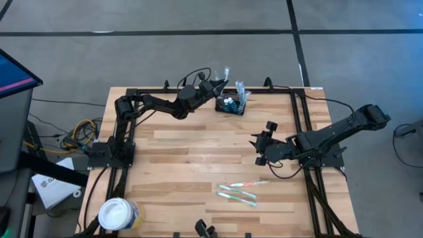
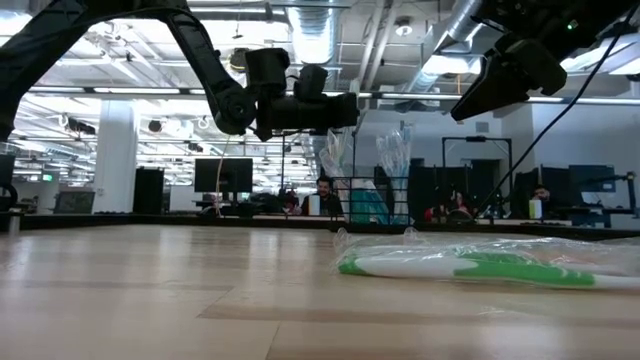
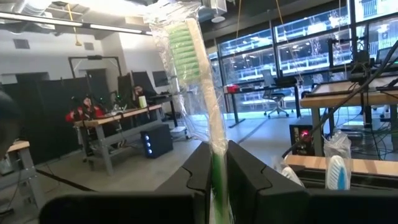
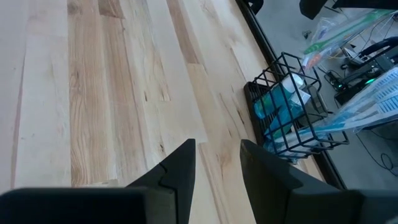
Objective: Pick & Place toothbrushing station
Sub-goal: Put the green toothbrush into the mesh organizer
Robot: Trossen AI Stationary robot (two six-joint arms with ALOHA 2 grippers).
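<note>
Near desk (image 1: 198, 152) edge: three wrapped toothbrushes (image 1: 239, 191) waiting. Mid-right: right claw (image 1: 256, 149) hovering, fingers apart, empty. Far edge: left claw (image 1: 213, 84) pinching wrapped green toothbrush (image 3: 186, 74) upright, apparently for dropping into toothbrushing station (image 1: 232, 104) just beside.

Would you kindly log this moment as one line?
left gripper: shut on wrapped toothbrush, beside caddy | right gripper: open, empty | three toothbrushes on table
</note>
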